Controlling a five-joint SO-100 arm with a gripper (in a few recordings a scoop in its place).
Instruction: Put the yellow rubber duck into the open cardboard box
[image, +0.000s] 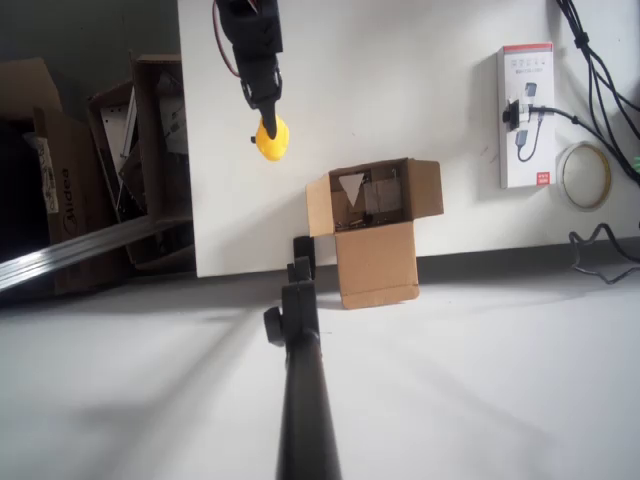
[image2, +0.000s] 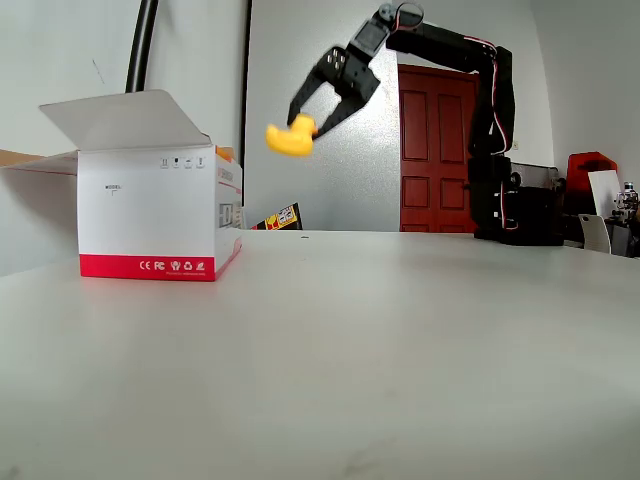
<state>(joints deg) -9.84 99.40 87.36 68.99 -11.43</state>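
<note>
pincer (image: 266, 118): we've got it clamped on the yellow rubber duck (image: 270, 139), held well above the worktop (image: 420, 90).
step: carry in hand, we reckon; duck is left of and apart from the open cardboard box (image: 372, 228) overhead.
next: shift right over the opening, then let go.
unclear: box contents dark; fingertip contact hard to make out.
</note>
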